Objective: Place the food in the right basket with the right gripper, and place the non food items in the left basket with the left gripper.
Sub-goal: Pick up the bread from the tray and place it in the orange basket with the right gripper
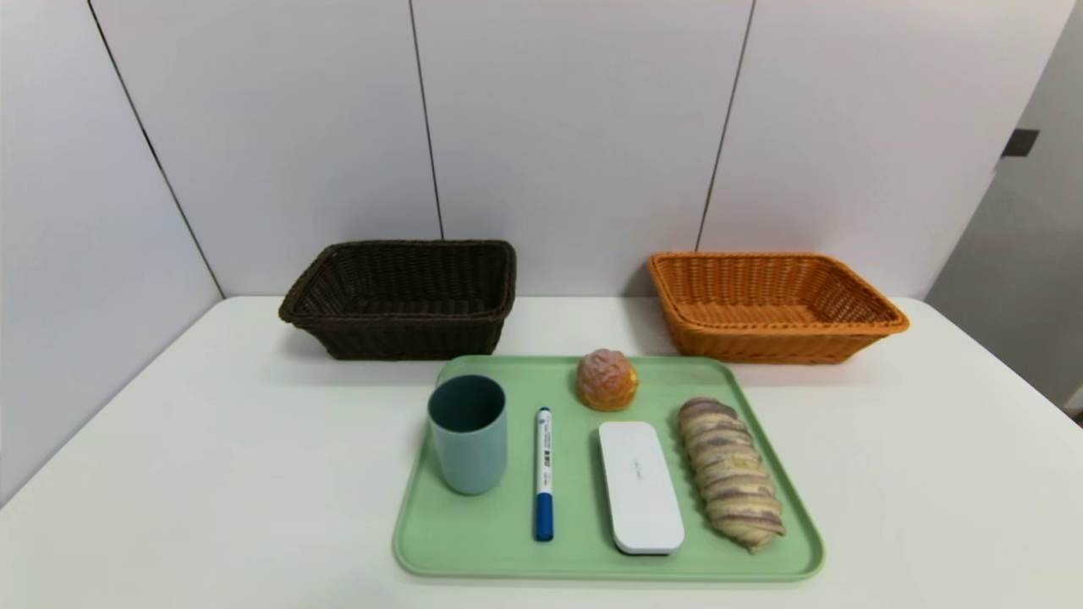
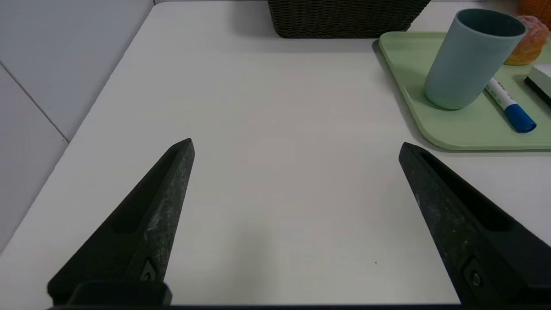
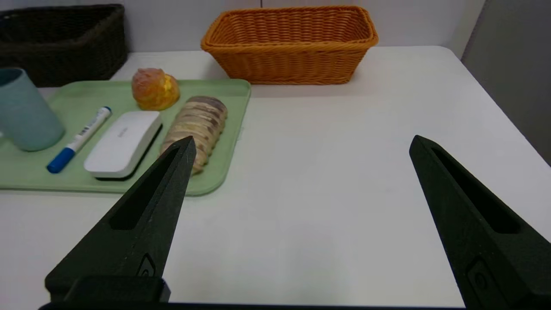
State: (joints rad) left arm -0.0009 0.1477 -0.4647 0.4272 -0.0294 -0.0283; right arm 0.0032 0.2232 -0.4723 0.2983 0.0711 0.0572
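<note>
On a green tray (image 1: 474, 541) lie a grey-blue cup (image 1: 468, 433), a white marker pen with a blue cap (image 1: 544, 472), a flat white case (image 1: 640, 485), a round orange-pink bun (image 1: 607, 380) and a long twisted bread loaf (image 1: 729, 470). The dark brown left basket (image 1: 404, 296) and the orange right basket (image 1: 770, 304) stand behind the tray, both with nothing inside. My left gripper (image 2: 296, 146) hovers open over bare table to the tray's left. Open too, my right gripper (image 3: 301, 142) is over bare table to the tray's right. Neither arm shows in the head view.
The white table (image 1: 211, 474) ends at a panelled wall (image 1: 575, 127) just behind the baskets. A wall also runs along the table's left side (image 2: 43, 86). The table's right edge (image 3: 495, 99) drops off beyond the orange basket.
</note>
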